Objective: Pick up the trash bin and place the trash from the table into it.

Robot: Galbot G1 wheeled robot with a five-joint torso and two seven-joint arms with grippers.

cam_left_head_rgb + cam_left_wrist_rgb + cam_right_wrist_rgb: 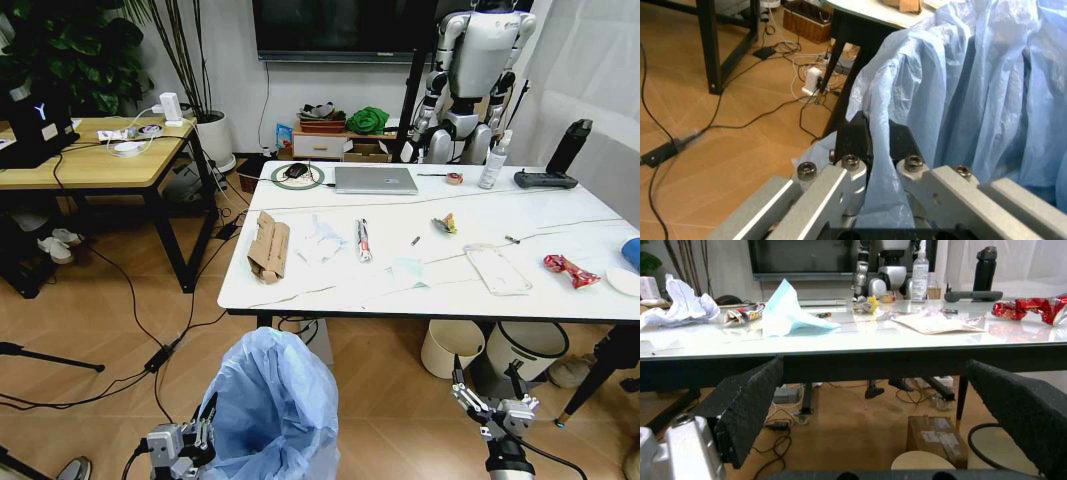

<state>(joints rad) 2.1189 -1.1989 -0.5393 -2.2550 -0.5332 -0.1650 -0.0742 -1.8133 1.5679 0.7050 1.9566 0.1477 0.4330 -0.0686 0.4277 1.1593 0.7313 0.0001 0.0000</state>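
Observation:
The trash bin [272, 398], lined with a puffy light-blue bag [973, 100], stands low in front of the table [300, 292]. My left gripper [188, 443] [875, 145] is shut on the bag's rim at the bin's left side. Off to the right, below the table edge, my right gripper [494, 404] [883, 410] is open and holds nothing. The trash lies on the marble top: crushed cardboard [268, 246], crumpled white paper [322, 238] [680, 307], a face mask [405, 268] [793, 315], a clear plastic pack [497, 268] [933, 322], a red wrapper [570, 270] [1030, 307], a blue cup [632, 252] and a white lid [625, 282].
A silver laptop [375, 179] and a spray bottle [494, 160] stand at the table's far side. Under the table are a cream bin [452, 346] and a black-rimmed white bin [525, 350]. A tripod leg [600, 370] stands at the right; a wooden table [90, 165] and floor cables lie left.

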